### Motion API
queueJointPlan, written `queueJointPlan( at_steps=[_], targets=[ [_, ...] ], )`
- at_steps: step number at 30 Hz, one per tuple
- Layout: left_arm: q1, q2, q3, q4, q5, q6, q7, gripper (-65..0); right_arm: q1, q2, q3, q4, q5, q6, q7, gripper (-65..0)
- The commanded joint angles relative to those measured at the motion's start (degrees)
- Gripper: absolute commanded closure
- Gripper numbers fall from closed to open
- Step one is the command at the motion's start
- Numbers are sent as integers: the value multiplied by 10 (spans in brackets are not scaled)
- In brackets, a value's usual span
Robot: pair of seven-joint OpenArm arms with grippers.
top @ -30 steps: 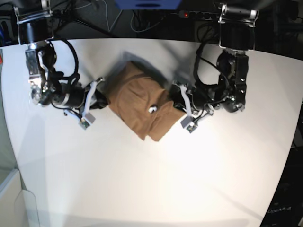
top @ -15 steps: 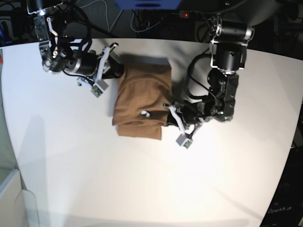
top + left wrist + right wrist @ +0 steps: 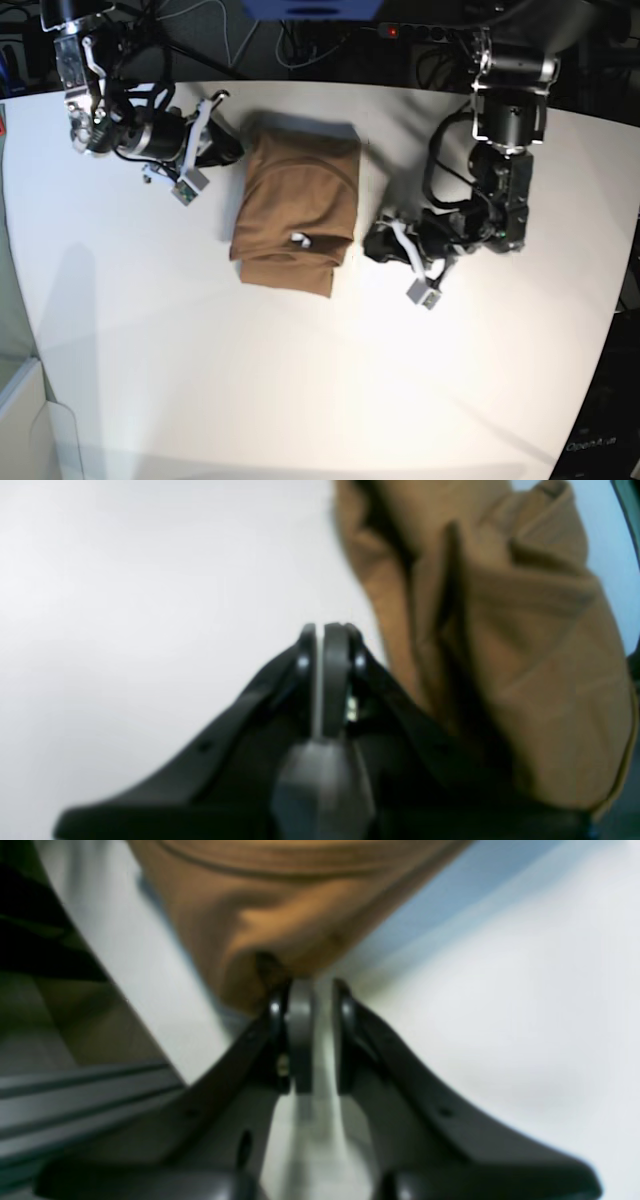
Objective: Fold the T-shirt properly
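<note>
T-shirt (image 3: 296,212) lies folded into a compact rectangle on white bench (image 3: 300,380), w/ small white tag showing near its lower edge. Left gripper (image 3: 374,243) sits just beside shirt's edge, jaws pressed together, holding nothing. Right gripper (image 3: 228,146) near shirt's top corner, jaws nearly closed w/ narrow gap, empty.

The folded T-shirt (image 3: 297,215) lies on the table (image 3: 300,390), toward its far side, between 2 grippers. In the base view, the right gripper (image 3: 228,150) sits at its upper left, the left gripper (image 3: 375,243) just beside its right edge.
</note>
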Motion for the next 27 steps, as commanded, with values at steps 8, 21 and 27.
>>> queueJointPlan(
  at_steps=[8,21,27],
  targets=[
    [145,-153,-8,209,-47,16,113,-32,-75,42,116,44,11,4,13,-57],
    [439,-188,-230,424,-50,16,118,-32,-297,-61,314,172,-112,4,13,-55],
    [518,-158,-220,389,-48,16,90,-32,-332,-119,321,116,-219,4,76,-55]
  ],
)
